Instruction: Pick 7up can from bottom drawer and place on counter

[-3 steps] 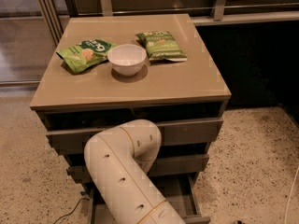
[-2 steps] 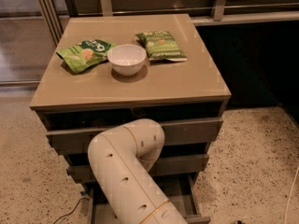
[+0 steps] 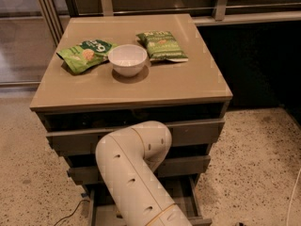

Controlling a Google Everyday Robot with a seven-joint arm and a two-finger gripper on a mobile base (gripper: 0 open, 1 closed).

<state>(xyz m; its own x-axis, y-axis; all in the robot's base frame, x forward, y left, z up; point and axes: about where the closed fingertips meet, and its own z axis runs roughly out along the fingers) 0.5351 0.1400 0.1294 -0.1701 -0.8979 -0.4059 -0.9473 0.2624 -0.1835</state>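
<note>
My white arm bends down in front of the drawer cabinet and reaches into the open bottom drawer. The elbow covers most of the drawer's inside. My gripper is hidden behind the arm, down in the drawer, so it does not show. The 7up can is hidden from view. The counter is the glossy tan top of the cabinet, above and behind the arm.
On the counter stand a white bowl and two green snack bags. The two upper drawers are slightly ajar. Speckled floor lies to the right, and a dark cable runs at the lower left.
The arm's elbow has shifted slightly to the right in front of the drawers. Nothing on the counter has moved.
</note>
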